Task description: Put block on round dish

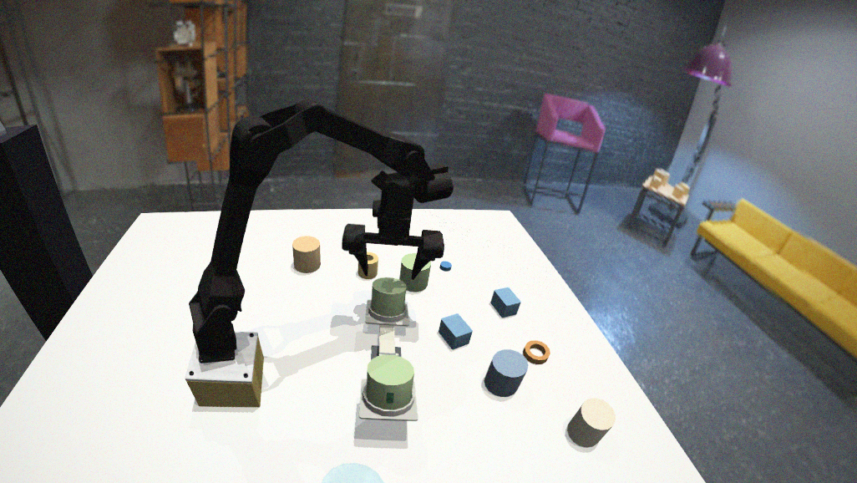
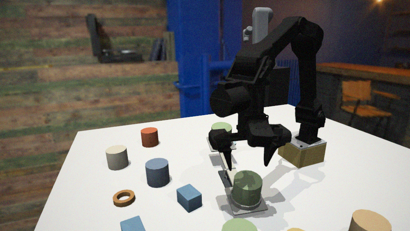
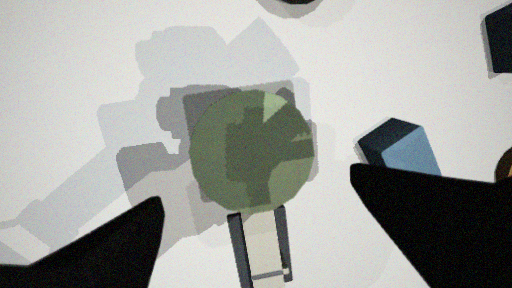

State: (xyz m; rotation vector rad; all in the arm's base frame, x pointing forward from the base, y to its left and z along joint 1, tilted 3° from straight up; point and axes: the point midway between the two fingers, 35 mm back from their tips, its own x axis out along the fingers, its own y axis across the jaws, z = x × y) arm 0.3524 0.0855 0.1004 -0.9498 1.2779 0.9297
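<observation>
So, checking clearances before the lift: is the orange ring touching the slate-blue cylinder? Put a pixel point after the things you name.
Apart: the exterior view shows white tabletop between orange ring (image 1: 527, 352) (image 2: 115, 200) and slate-blue cylinder (image 1: 504, 374) (image 2: 157, 174).

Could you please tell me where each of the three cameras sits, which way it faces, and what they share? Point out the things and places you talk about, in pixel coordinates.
Top: raised at one side of the table (image 1: 311, 431), looking across and down; the whole arm and its open hand (image 1: 389, 272) (image 2: 248, 168) (image 3: 259, 189) show.
Exterior: above another side of the table, looking toward the arm's base (image 1: 225, 383) (image 2: 301, 157); arm and hand show.
Wrist: on the arm's end, facing down past the fingers at one cup (image 1: 388, 297) (image 2: 247, 189) (image 3: 252, 150); only fingers show.
Top and exterior share both cups, the balance beam (image 1: 387, 340) (image 2: 230, 172) (image 3: 262, 245) and the base.
</observation>
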